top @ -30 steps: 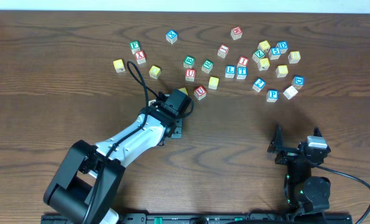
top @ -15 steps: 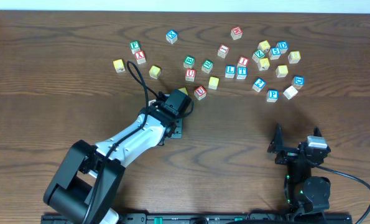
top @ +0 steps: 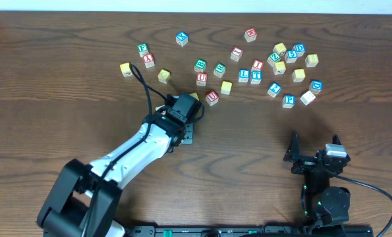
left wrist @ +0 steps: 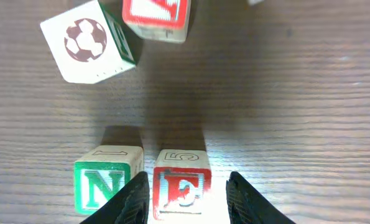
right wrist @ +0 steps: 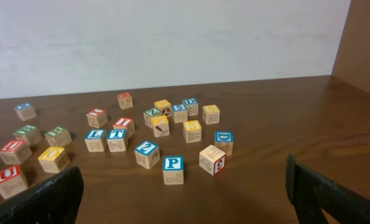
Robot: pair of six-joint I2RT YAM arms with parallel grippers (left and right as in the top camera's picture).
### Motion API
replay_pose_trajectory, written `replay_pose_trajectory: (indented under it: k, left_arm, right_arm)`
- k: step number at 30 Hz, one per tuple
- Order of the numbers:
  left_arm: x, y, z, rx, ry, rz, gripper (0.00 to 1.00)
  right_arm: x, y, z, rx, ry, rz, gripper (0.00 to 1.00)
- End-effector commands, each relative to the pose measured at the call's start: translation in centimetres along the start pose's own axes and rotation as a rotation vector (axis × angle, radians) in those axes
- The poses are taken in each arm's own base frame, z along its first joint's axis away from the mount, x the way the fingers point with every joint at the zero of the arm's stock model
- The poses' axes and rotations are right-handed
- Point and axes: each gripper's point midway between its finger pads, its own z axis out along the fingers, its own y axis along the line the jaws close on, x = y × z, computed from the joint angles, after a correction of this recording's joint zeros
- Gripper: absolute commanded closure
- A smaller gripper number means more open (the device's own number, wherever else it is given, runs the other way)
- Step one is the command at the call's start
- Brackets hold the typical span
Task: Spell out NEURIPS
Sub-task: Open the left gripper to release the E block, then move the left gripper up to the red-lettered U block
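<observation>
Your E cube [left wrist: 181, 186] sits on the table [left wrist: 296, 93] just beside the N cube [left wrist: 104, 183], the 2 letters in line. The left gripper [left wrist: 189, 180] is open around the E cube. The right gripper [right wrist: 183, 186] hangs wide apart, well away from the scattered cubes.

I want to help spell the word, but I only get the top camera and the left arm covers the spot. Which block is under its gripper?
Observer: In its wrist camera, the left gripper has a finger on each side of a red E cube standing on the table.
Operator: Is any block next to it?
Observer: Yes, a green N cube stands close beside it, so that view reads N, E.
Operator: What's on their tops?
Observer: The N's top face shows a 1 and the E's shows a 5.
</observation>
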Motion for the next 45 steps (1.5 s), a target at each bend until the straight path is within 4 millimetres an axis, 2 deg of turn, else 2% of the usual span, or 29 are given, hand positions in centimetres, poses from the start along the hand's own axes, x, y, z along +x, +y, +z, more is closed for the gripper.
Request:
replay_pose_trajectory:
  k: [1, 8, 17, 23, 29, 31, 39, 45]
  left_arm:
    - [-0.9, 0.1, -1.3, 0.015, -0.042, -0.01, 0.6]
    - [-1.2, 0.2, -2.8, 0.028, -0.065, -0.014, 0.6]
    - [-1.5, 0.6, -5.7, 0.053, -0.112, -0.024, 0.59]
    - [-1.9, 0.8, -7.8, 0.077, -0.154, -0.033, 0.5]
    - [-2.1, 0.8, -8.8, 0.092, -0.182, -0.038, 0.31]
    - [-2.1, 0.8, -8.8, 0.092, -0.181, -0.038, 0.2]
    - [-2.1, 0.8, -8.8, 0.1, -0.173, -0.125, 0.18]
    - [-1.7, -0.5, -9.0, 0.172, -0.137, -0.136, 0.11]
  right_arm:
    - [0.2, 0.0, 0.0, 0.001, 0.008, -0.01, 0.01]
    - [0.2, 0.0, 0.0, 0.001, 0.008, -0.01, 0.01]
    - [0.2, 0.0, 0.0, 0.001, 0.008, -0.01, 0.01]
    - [0.2, 0.0, 0.0, 0.001, 0.008, -0.01, 0.01]
    - [0.2, 0.0, 0.0, 0.001, 0.008, -0.01, 0.01]
    - [0.2, 0.0, 0.0, 0.001, 0.008, -0.01, 0.01]
    - [0.2, 0.0, 0.0, 0.001, 0.008, -0.01, 0.01]
    - [0.2, 0.0, 0.0, 0.001, 0.008, -0.01, 0.01]
